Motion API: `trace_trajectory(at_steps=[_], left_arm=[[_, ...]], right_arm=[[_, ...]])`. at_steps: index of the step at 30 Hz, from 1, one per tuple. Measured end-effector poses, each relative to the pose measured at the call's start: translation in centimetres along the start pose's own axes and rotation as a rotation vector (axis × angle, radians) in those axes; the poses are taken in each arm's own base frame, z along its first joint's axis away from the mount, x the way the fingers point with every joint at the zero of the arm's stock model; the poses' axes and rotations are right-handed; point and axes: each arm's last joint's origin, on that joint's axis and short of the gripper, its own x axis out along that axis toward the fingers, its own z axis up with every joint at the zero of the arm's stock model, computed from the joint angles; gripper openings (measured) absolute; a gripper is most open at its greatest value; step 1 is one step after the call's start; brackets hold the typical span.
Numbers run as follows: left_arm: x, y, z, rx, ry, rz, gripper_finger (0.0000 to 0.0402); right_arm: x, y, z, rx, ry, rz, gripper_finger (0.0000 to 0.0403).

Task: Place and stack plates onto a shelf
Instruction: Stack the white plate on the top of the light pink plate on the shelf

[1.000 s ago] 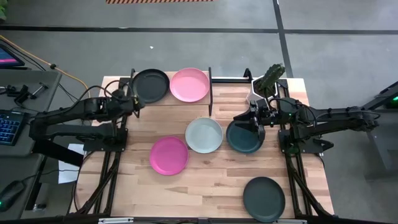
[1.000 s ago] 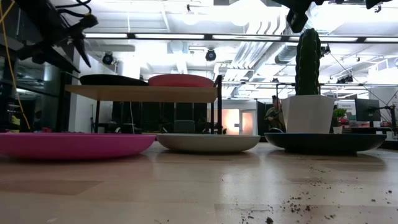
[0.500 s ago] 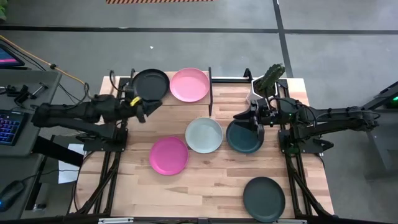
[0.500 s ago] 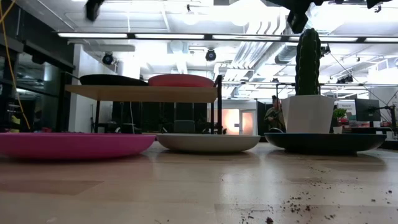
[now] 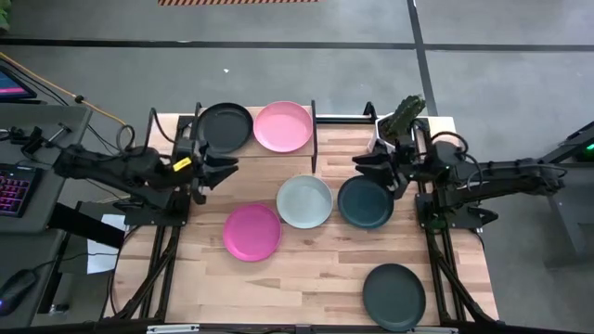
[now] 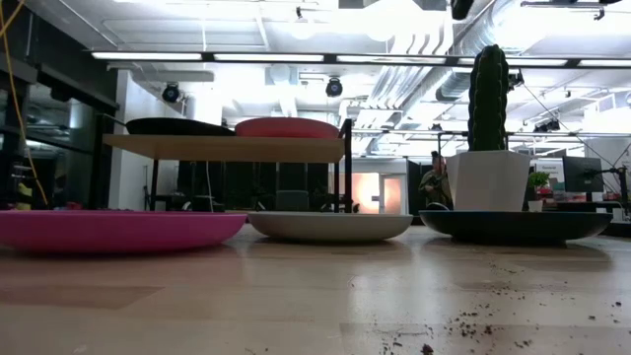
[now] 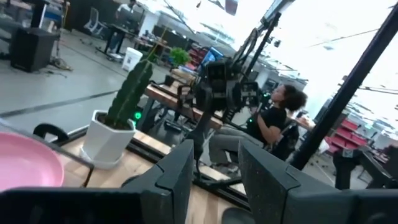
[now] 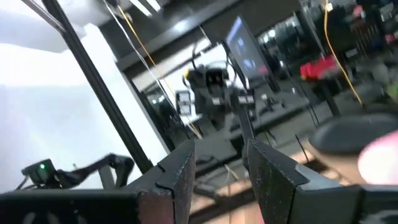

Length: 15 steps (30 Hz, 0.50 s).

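Note:
Two plates rest flat on the shelf (image 5: pixel 255 148): the black plate (image 5: pixel 225 127) and the light pink plate (image 5: pixel 283 126). On the tabletop lie the mint-white plate (image 5: pixel 304 201), the dark teal plate (image 5: pixel 365 202), the magenta plate (image 5: pixel 252 232) and the dark grey-green plate (image 5: pixel 393 296). My left gripper (image 5: pixel 227 167) hovers open just off the shelf's near edge, pointing toward the table's right. My right gripper (image 5: pixel 362 165) hovers open above the teal plate's far rim, pointing left. In the wrist views, both the left gripper (image 7: pixel 214 177) and the right gripper (image 8: pixel 221 177) hold nothing.
A cactus in a white pot (image 5: pixel 394 125) stands by the table's far right corner, close behind my right gripper. Loose soil specks (image 6: pixel 473 320) lie on the near tabletop. A person (image 7: pixel 273 118) sits beyond the table's right side. Bare wood lies along the table's near left (image 5: pixel 200 288).
My left gripper has drawn back from the black plate on the shelf, moving toward the near edge and to the right, and risen out of the low view. My right gripper has risen a little higher above the teal plate's far rim. No plate has moved.

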Motion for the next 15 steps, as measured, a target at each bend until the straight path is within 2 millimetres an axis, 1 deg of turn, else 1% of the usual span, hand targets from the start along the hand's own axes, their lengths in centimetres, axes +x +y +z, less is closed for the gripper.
trace_trajectory(at_steps=[5, 11, 15], left_arm=[[-1.2, 0.1, 0.1, -0.005, 0.003, 0.043, 0.0115], [-1.2, 0.1, 0.0, 0.012, 0.01, 0.047, 0.0115], [-1.1, 0.0, -0.1, 0.015, 0.012, 0.048, 0.0115]], right_arm=[[0.9, -0.4, -0.6, -0.055, 0.01, -0.005, 0.013], [1.7, -0.9, -1.5, -0.053, 0.042, -0.021, 0.013], [2.4, -0.8, -1.3, -0.054, 0.047, -0.009, 0.013]])
